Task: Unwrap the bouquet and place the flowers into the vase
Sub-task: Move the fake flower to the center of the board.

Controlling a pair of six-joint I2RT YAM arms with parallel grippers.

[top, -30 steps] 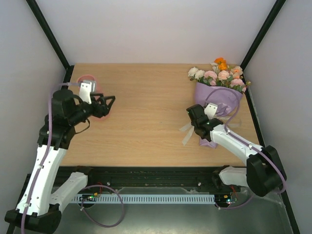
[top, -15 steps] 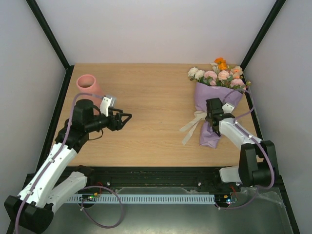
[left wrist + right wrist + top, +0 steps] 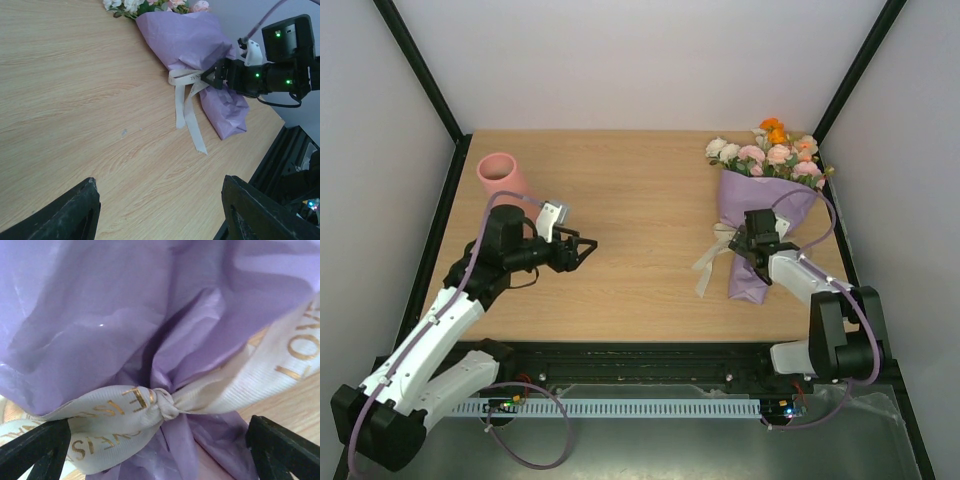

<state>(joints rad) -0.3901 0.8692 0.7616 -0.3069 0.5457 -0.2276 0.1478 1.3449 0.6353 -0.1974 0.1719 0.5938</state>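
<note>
- Lilac glossy paper cones the bouquet (image 3: 760, 205) of pink, cream and orange artificial flowers (image 3: 770, 150), which lies far right on the light wooden table (image 3: 640, 190) in the top view. The salmon-pink cylindrical vase (image 3: 505, 178) stands far left, well apart, with no stem in it.
- Top view, tools: the left gripper (image 3: 582, 247) hovers near the vase with jaws spread and nothing held. The right gripper (image 3: 740, 245) is at the cream ribbon (image 3: 710, 262).
- Left wrist view: the ribbon (image 3: 187, 105) is tied and its tails trail on the wood. The right gripper (image 3: 211, 77) is just beside the tie.
- Right wrist view: the fingers (image 3: 35, 447) stand wide on either side of the knot (image 3: 162, 402), gripping nothing.
- Judgement: unwrapping has not started. Untying, opening the paper and transferring the stems all remain, and the tight knot is the main obstacle.
</note>
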